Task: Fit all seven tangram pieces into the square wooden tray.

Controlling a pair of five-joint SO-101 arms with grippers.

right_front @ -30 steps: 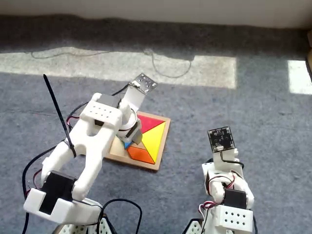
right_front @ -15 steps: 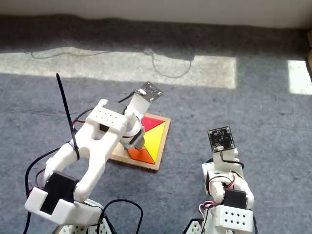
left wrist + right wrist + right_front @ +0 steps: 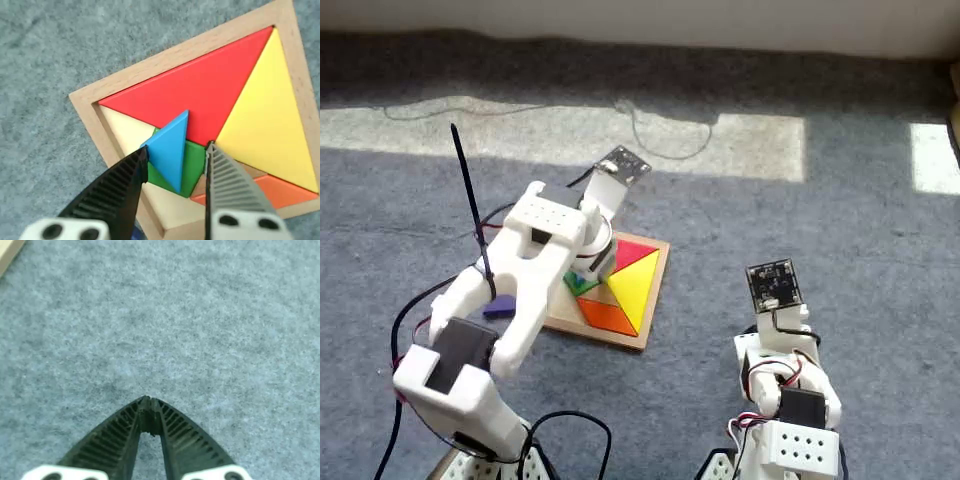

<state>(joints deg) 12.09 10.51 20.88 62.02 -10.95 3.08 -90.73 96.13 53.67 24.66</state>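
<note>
Our left claw (image 3: 176,148), spread wide, straddles the small blue triangle (image 3: 170,150), its long edge running along the jaws. It lies over the green piece (image 3: 192,160) in the square wooden tray (image 3: 656,295), left of centre in the high view.

left arm (image 3: 535,255) shifted, green piece (image 3: 582,284), purple piece (image 3: 500,308) — uncovered

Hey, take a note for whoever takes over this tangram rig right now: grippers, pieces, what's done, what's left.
Left gripper: open over the tray, a finger on either side of the blue triangle.
Right gripper: shut, empty, over the carpet.
Done: red triangle, yellow triangle, orange piece and green piece are in the tray.
Left: the blue triangle lies askew across the green piece, not seated. The purple piece is on the carpet beside the tray. Bare slots remain.
</note>
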